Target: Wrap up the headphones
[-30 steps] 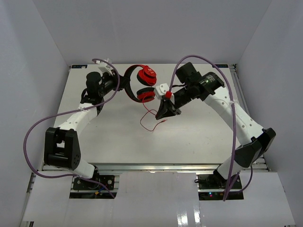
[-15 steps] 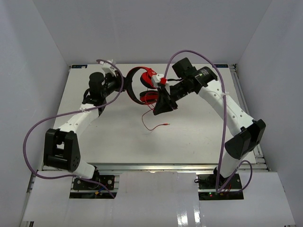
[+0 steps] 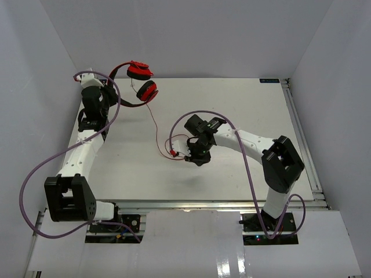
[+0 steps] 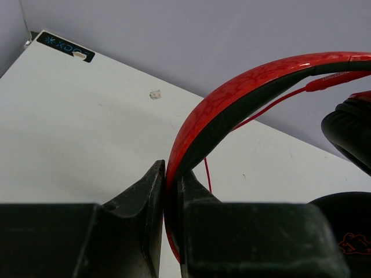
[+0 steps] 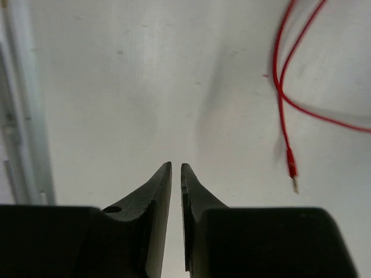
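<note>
The headphones (image 3: 137, 81) hang in the air at the far left, both red ear cups toward the right. My left gripper (image 3: 110, 92) is shut on the headphones' red-and-black headband (image 4: 232, 110), which is pinched between its jaws (image 4: 172, 174). A black ear pad (image 4: 351, 130) shows at the right of that view. The thin red cable (image 3: 155, 124) drops to the table and ends in a loose loop with its plug (image 5: 293, 174). My right gripper (image 3: 194, 156) hovers low just right of that loop; in the right wrist view the gripper (image 5: 176, 168) has its jaws a narrow slit apart, with nothing between them.
The white table (image 3: 243, 110) is boxed in by grey walls on three sides. A metal rail (image 3: 301, 139) runs along its right edge. Thick purple cables (image 3: 35, 174) loop off both arms. A small blue label (image 4: 65, 47) sits at a far corner.
The left arm has swung the headphones from the back middle to the far left and lifted them. The right arm has dropped toward the table's middle, beside the cable end, which trailed left.
</note>
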Motion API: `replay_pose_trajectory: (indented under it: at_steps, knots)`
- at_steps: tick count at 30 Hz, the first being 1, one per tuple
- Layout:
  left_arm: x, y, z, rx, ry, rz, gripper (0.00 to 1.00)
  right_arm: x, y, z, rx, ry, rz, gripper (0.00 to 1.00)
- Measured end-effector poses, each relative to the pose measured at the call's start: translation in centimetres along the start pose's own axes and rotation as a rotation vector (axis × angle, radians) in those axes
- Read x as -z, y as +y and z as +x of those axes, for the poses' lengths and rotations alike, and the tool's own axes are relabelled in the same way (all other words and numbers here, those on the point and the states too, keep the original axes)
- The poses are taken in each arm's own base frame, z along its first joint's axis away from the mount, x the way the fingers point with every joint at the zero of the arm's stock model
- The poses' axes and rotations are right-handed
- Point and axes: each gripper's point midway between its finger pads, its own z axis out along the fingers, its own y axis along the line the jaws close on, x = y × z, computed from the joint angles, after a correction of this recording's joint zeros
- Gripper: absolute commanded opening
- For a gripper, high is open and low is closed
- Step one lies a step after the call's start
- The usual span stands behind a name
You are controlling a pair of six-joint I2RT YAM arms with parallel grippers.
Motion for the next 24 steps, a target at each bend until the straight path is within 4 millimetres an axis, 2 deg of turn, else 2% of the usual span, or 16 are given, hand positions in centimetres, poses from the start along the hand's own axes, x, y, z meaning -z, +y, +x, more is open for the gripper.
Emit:
replay_pose_trajectory:
  at_steps: [3,5,7,8,11,14,16,19,24]
  knots:
    - [1.0,0.0,-1.1,-0.014,-0.031,-0.007,0.00,0.3,-3.5,0.1,0.012,0.018,0.149,0.38]
    - [1.9,-0.1,-2.0,-0.024,-0.055,-0.011,0.00,1.0,-5.2,-0.2,-0.023,-0.019,0.204,0.59]
    - [3.0,-0.2,-3.2,-0.035,-0.084,-0.013,0.00,1.9,-6.8,-0.9,-0.076,-0.102,0.234,0.85]
    - [3.6,-0.2,-3.9,-0.040,-0.100,-0.013,0.00,2.5,-7.5,-1.4,-0.113,-0.185,0.227,0.91]
    - [5.4,-0.8,-6.1,-0.040,-0.153,0.001,0.00,4.8,-9.6,-2.0,-0.165,-0.437,0.248,0.90]
    - [6.9,-1.8,-8.5,-0.028,-0.196,0.023,0.00,5.8,-9.0,-2.0,-0.148,-0.635,0.288,0.90]
    - [7.9,-2.7,-10.4,-0.013,-0.227,0.044,0.00,5.9,-8.2,-3.5,-0.172,-0.774,0.258,0.90]
    - [9.6,-4.0,-13.1,0.015,-0.274,0.085,0.00,7.0,-8.4,-6.7,-0.216,-0.957,0.177,0.90]
    - [11.7,-5.7,-15.5,0.071,-0.303,0.145,0.00,10.1,-8.8,-10.6,-0.261,-1.191,0.060,0.90]
